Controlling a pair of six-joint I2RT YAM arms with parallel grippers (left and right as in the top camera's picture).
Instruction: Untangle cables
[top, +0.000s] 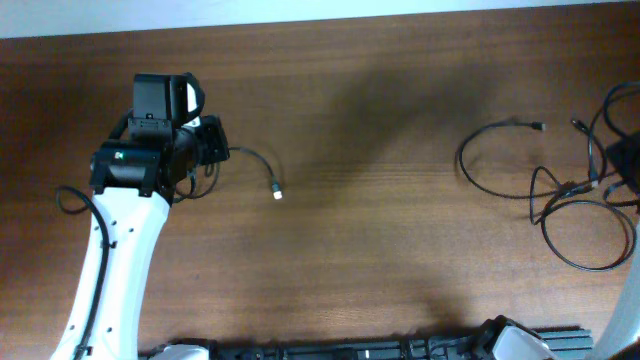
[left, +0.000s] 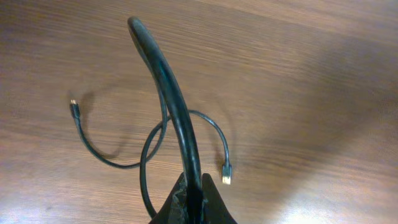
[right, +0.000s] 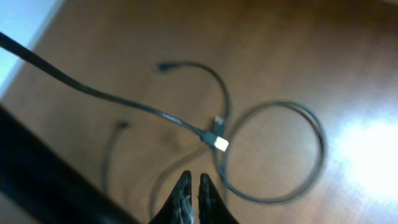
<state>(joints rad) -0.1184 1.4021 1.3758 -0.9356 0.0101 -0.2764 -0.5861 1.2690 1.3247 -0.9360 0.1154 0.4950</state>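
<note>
Overhead: left claw (top: 218, 148) sits well left of the cable tangle (top: 566, 189), with bare counter (top: 380, 270) between them. We read it as clamped on a single cable (top: 268, 168). The free end of that cable curves off on the tangle side of the claw and stops at a light-tipped end plug (top: 277, 192), hanging above the wood and well apart from the tangle.

Left wrist agrees: fingers pinched together on the single cable. One stretch rises out of the grip close to the lens, blurred. The rest hangs in a loose loop above the counter, with a second small plug (left: 73, 102) out at the far side of that loop.

The tangle is several thin black cords in overlapping loops. One open arc faces the left claw, and a rounder loop lies on the near side.

Right wrist: right claw (right: 193, 177) hovers above the tangle, fingers narrow, almost touching, a black cord held between them. Just beyond its tips a pale-tipped tangle plug (right: 219, 142) sits where a cord meets a round loop (right: 314, 134). Another cord runs from that plug toward the frame's upper left.
</note>
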